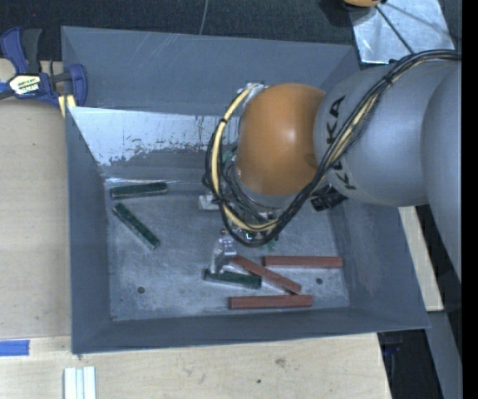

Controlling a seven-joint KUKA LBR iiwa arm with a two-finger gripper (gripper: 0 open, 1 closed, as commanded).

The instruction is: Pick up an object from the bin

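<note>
hand (224,258) positioned at dark green stick (234,278) | grip state cannot be told | lift not yet done

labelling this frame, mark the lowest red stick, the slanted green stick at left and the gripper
lowest red stick (270,302), camera view, mid length
slanted green stick (135,226), camera view, mid length
gripper (222,263), camera view, its lower end

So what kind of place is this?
Most likely a robot lab or test workshop. A big robot arm hung with cables reaches into a grey metal bin, and loose green sticks and reddish-brown sticks lie in it, probably for picking practice.
</note>
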